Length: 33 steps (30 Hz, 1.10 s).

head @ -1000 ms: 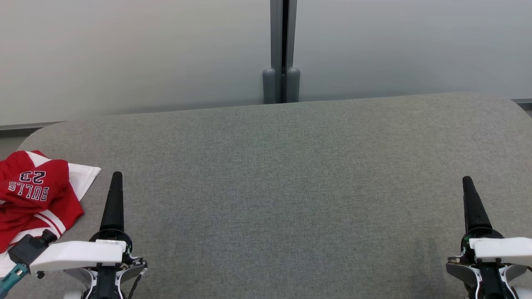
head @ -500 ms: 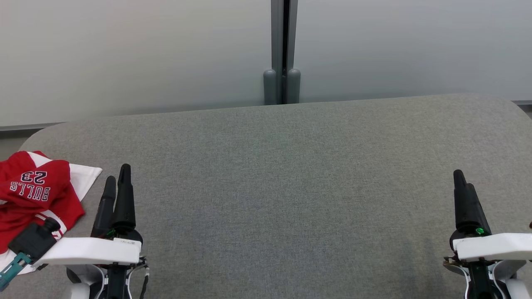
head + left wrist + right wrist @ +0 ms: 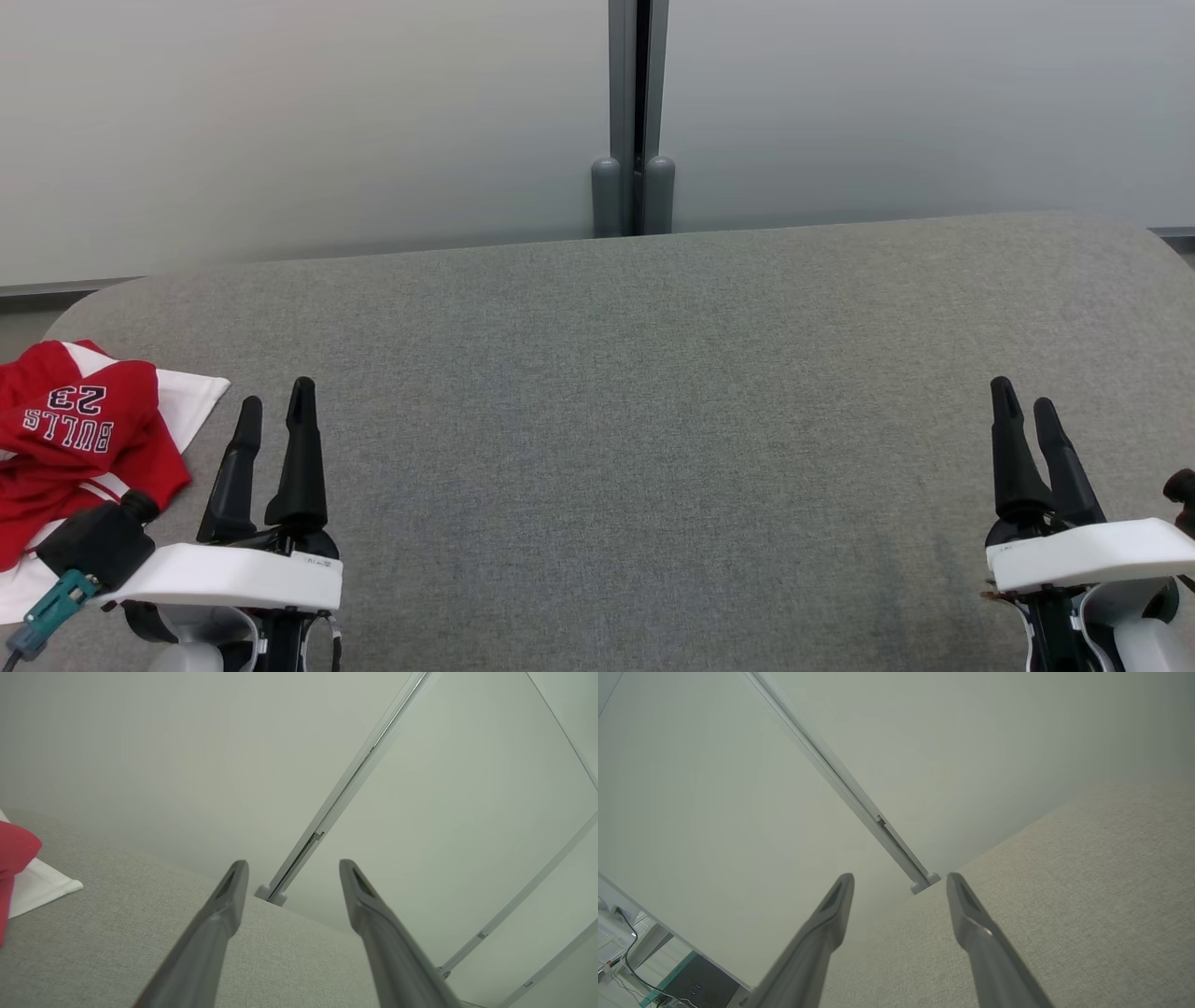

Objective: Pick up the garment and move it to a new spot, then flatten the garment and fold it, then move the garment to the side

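So, both arms sit low at the near edge of the grey fabric-covered table (image 3: 635, 420); the left gripper (image 3: 276, 392) is at the near left and the right gripper (image 3: 1021, 393) at the near right, well apart from each other, with all four dark fingers pointing toward the far wall. Each one has its fingers spread with a clear gap between the tips and is holding nothing; in both wrist views you just see table and wall between the fingers.

The garment (image 3: 79, 439) is a red jersey with white trim and "BULLS 23" printed on it, reading upside down from the head view; it lies crumpled at the left edge of the table, just beside the left gripper on its left, not touching the fingers. A white flap pokes out from under the red on the side facing the gripper. A black connector (image 3: 93, 546) with a teal cable on the left wrist overlaps the jersey's near corner in the head view; whether it actually touches the cloth is hard to say from that angle.

Past the far edge stand pale wall panels (image 3: 280, 121) joined by a grey post (image 3: 635, 112); the right wrist view also catches a dark box (image 3: 698, 984) with tiny lights, low in its left corner.
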Tool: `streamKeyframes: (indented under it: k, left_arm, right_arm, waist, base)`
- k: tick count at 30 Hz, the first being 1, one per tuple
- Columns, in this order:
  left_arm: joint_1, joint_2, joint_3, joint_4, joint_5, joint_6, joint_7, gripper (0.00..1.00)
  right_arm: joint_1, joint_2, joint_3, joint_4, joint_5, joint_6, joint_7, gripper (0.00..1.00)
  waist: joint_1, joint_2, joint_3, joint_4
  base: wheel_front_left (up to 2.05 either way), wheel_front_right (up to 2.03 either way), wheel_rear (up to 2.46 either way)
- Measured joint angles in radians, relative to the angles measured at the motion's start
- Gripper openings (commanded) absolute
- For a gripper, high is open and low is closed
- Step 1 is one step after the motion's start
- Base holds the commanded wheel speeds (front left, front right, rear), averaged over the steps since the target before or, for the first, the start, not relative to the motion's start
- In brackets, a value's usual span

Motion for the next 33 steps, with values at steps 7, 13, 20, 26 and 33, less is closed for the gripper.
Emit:
streamKeyframes:
  k: [7, 13, 20, 26, 33]
  left_arm:
    - [0.004, 0.002, -0.010, 0.007, 0.099, 0.012, -0.018, 1.00]
    - [0.019, 0.007, -0.016, 0.016, 0.178, 0.023, -0.037, 1.00]
    - [0.023, 0.017, -0.026, 0.029, 0.265, 0.035, -0.053, 1.00]
    - [0.033, 0.021, -0.033, 0.047, 0.325, 0.043, -0.069, 1.00]
    - [0.037, 0.022, -0.037, 0.077, 0.379, 0.051, -0.085, 1.00]
  right_arm:
    - [-0.002, -0.003, 0.009, 0.004, -0.104, 0.000, -0.001, 1.00]
    - [-0.002, -0.003, 0.012, 0.012, -0.203, 0.000, -0.001, 1.00]
    - [-0.002, -0.001, 0.013, 0.021, -0.307, 0.000, 0.000, 1.00]
    - [-0.002, 0.002, 0.016, 0.035, -0.364, 0.000, 0.000, 1.00]
    - [0.002, 0.008, 0.022, 0.055, -0.419, 0.000, -0.006, 1.00]
  waist:
    - [0.0000, 0.0000, -0.001, 0.000]
    - [0.0000, 0.0000, -0.002, 0.001]
    - [0.0000, 0.0000, -0.004, 0.002]
    - [0.0000, 0.0000, -0.006, 0.003]
    - [0.0000, 0.0000, -0.008, 0.001]
  base:
    - [0.00, 0.00, 0.00]
    - [0.00, 0.00, 0.00]
    - [0.00, 0.00, 0.00]
    - [0.00, 0.00, 0.00]
    - [0.00, 0.00, 0.00]
